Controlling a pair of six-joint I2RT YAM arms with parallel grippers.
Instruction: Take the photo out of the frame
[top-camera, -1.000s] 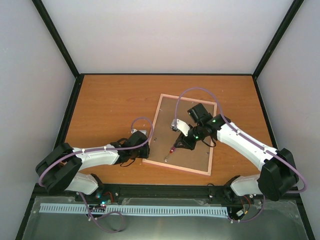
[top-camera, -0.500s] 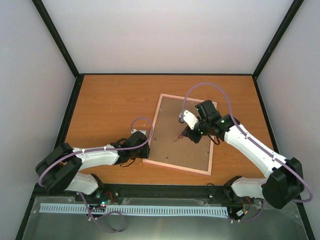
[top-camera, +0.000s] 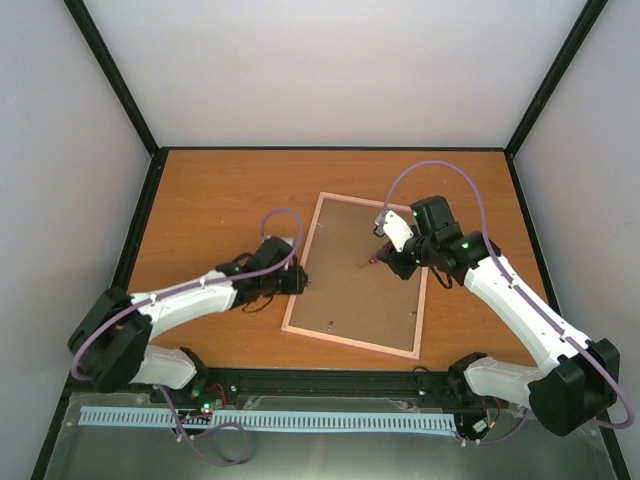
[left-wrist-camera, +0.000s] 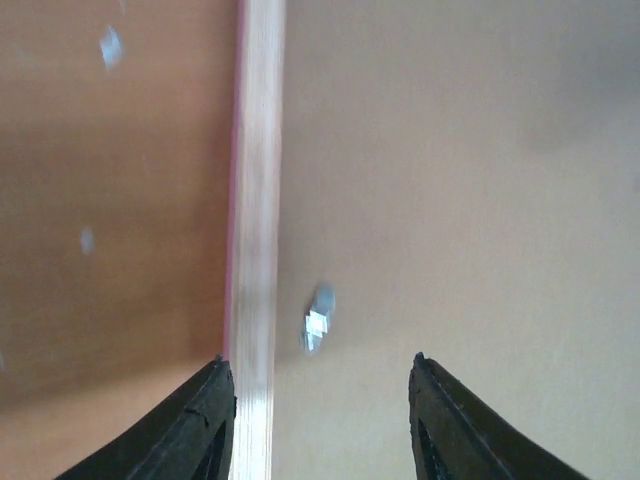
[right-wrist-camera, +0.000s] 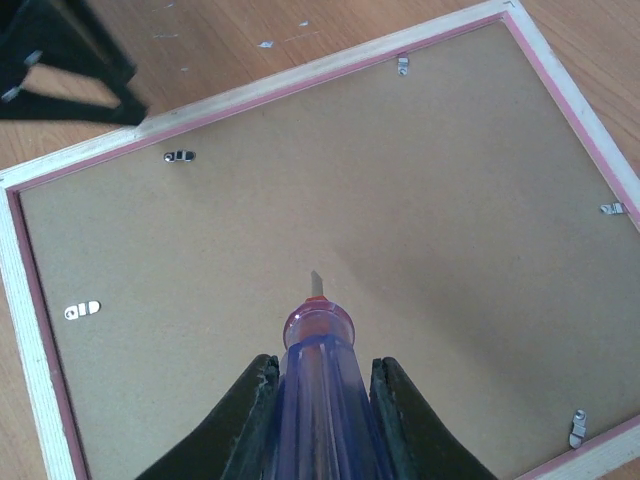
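The frame (top-camera: 350, 295) lies face down on the table, showing its brown hardboard back, pale wood edging and pink rim. The photo is hidden under that back. My left gripper (top-camera: 297, 280) sits at the frame's left rail (left-wrist-camera: 255, 200), open, its fingers (left-wrist-camera: 205, 420) set either side of a small metal clip (left-wrist-camera: 318, 322) and holding nothing. My right gripper (right-wrist-camera: 322, 365) hovers over the middle of the hardboard (right-wrist-camera: 350, 200). It is shut on the purple-handled screwdriver (right-wrist-camera: 320, 400), whose tip points down at the panel.
Small metal clips (right-wrist-camera: 180, 156) (right-wrist-camera: 80, 310) (right-wrist-camera: 612, 208) (right-wrist-camera: 577, 428) sit round the edge of the hardboard. Black posts and grey walls close in the orange table (top-camera: 220, 200) on three sides.
My left gripper has opened and slid farther up the frame's left rail. The right arm has lifted and drawn back to the right with the screwdriver, away from the frame's near edge.
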